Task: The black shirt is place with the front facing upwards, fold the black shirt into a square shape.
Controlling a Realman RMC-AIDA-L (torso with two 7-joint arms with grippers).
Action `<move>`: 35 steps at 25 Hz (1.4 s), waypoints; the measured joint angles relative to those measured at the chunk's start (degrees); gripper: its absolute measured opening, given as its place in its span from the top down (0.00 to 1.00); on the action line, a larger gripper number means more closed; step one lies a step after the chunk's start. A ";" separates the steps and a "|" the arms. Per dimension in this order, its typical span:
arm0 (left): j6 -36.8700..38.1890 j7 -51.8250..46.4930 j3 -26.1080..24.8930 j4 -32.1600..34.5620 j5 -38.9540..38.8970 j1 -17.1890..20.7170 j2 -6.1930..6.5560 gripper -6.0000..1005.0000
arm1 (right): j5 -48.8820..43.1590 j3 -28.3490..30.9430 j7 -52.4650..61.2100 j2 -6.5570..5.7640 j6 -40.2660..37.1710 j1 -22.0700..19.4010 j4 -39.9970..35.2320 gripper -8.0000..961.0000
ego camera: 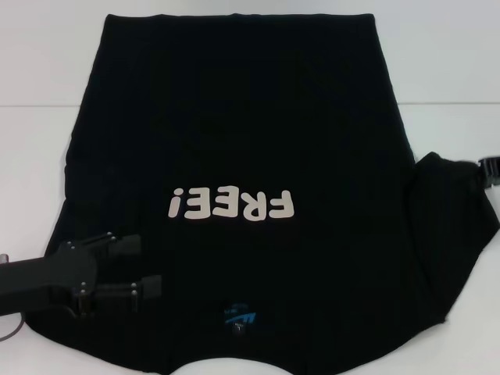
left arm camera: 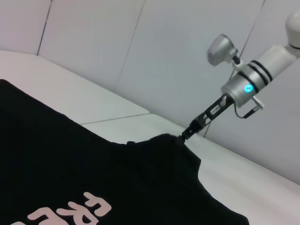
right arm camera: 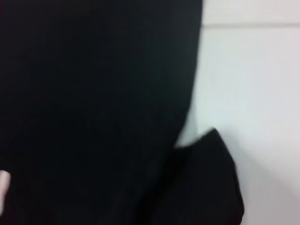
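The black shirt (ego camera: 250,117) lies flat on the white table (ego camera: 35,156), front up. Its white "FREE!" print (ego camera: 232,205) is in the middle and its blue neck label (ego camera: 238,316) is at the near edge. My left gripper (ego camera: 151,264) is open and empty, just above the shirt's near left part. My right gripper (ego camera: 488,168) is at the far right, shut on the tip of the shirt's right sleeve (ego camera: 453,219). The left wrist view shows that gripper (left arm camera: 186,134) pinching the sleeve, which rises in a peak. The right wrist view shows only black cloth (right arm camera: 93,93) and table.
The white table surrounds the shirt, with bare strips on the left and right (ego camera: 461,133). A white wall (left arm camera: 140,47) stands beyond the table's far edge.
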 joint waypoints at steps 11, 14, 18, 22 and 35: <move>-0.39 -0.27 0.00 -0.02 0.00 0.00 0.20 0.05 | 8.11 1.29 -5.12 0.38 -2.76 -1.14 -4.96 0.93; -0.39 -0.31 0.00 -0.02 0.00 0.00 0.26 0.05 | 12.31 1.32 -6.12 0.22 -3.66 -2.27 -6.69 0.93; -0.47 -0.32 0.07 -0.02 0.00 0.00 0.27 0.05 | 15.65 0.91 -7.83 -0.12 -4.49 -2.20 -6.60 0.92; -0.48 -0.38 0.07 -0.02 0.00 0.00 0.26 0.05 | 15.59 -1.37 -8.70 0.51 -5.14 -0.06 -6.30 0.92; -0.46 -1.04 -0.22 -0.10 -0.23 0.39 0.26 0.05 | 15.74 -9.78 -8.54 4.31 -5.73 5.77 -4.49 0.90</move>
